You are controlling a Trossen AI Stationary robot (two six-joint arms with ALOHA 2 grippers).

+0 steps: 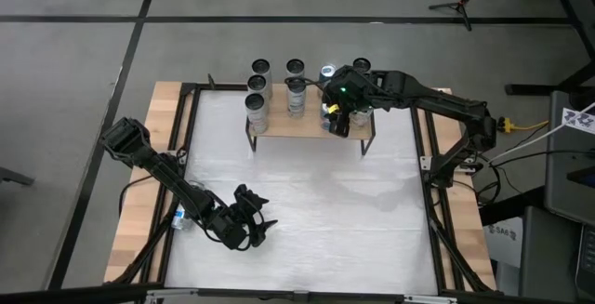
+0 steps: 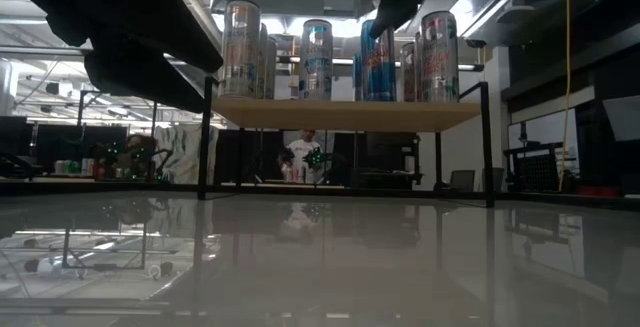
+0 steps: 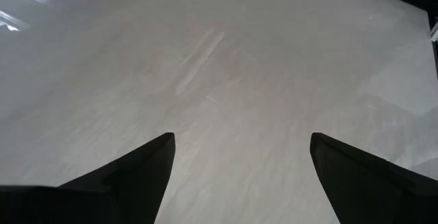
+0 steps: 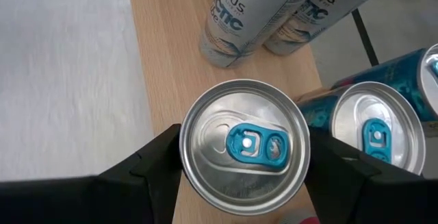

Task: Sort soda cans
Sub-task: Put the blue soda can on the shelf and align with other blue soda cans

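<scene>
Nearest, the left arm lies bent low over the white table [image 1: 316, 220], its tool [image 1: 257, 222] spread wide and holding nothing. Farther back, the right arm reaches out to the wooden shelf [image 1: 307, 127], its tool [image 4: 243, 166] clasping a blue-tabbed can [image 4: 244, 146] among the soda cans [image 1: 279, 85].

A raised wooden shelf [image 1: 307, 127] on black legs is set at the table's [image 1: 316, 220] far edge; a person [image 2: 303, 154] is seen behind.
</scene>
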